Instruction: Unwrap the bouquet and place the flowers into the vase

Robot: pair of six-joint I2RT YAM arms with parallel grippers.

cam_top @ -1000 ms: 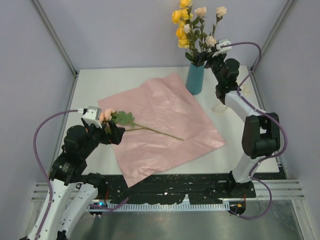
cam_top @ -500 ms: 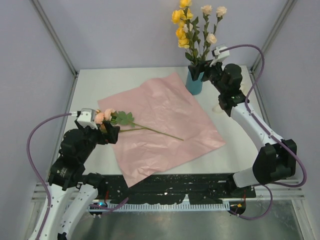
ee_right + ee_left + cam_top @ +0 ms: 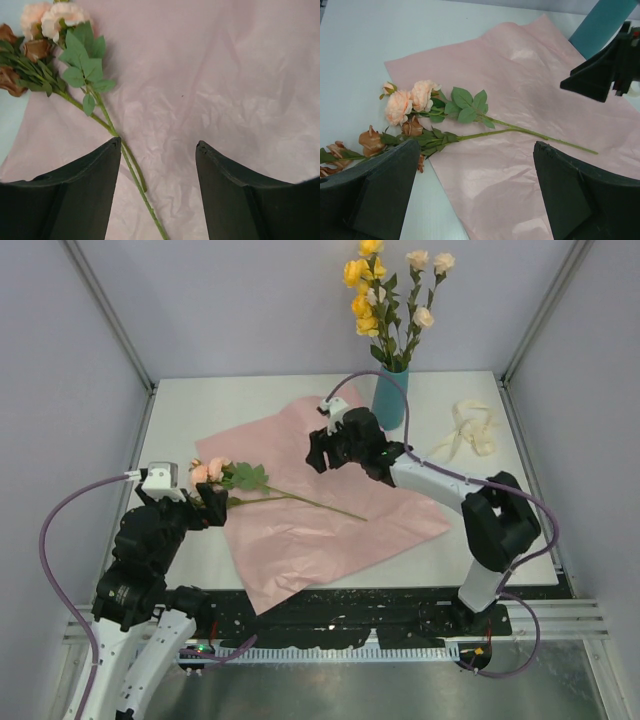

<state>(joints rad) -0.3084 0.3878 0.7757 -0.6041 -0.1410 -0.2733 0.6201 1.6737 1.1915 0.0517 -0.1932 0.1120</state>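
The vase point(image 3: 390, 400) stands at the back of the table with yellow and cream flowers point(image 3: 385, 300) upright in it. More flowers point(image 3: 250, 480) lie on the flat pink paper point(image 3: 330, 530): peach and rusty blooms at the left, green stems point(image 3: 130, 170) running right. My left gripper point(image 3: 210, 502) hovers just near the blooms point(image 3: 412, 102) and stands open point(image 3: 476, 145), with nothing held between its fingers. My right gripper point(image 3: 325, 450) hangs over the middle of the paper, open point(image 3: 158, 142) and empty. The stems pass beside its left finger point(image 3: 95, 170).
A loose cream ribbon point(image 3: 470, 430) lies on the table right of the vase. The paper covers most of the middle of the table. Grey walls and frame posts close in the left, right and back sides.
My right arm has swung from beside the vase down and left to over the paper, and its jaws have narrowed somewhat. The left arm has drawn back slightly towards its base.
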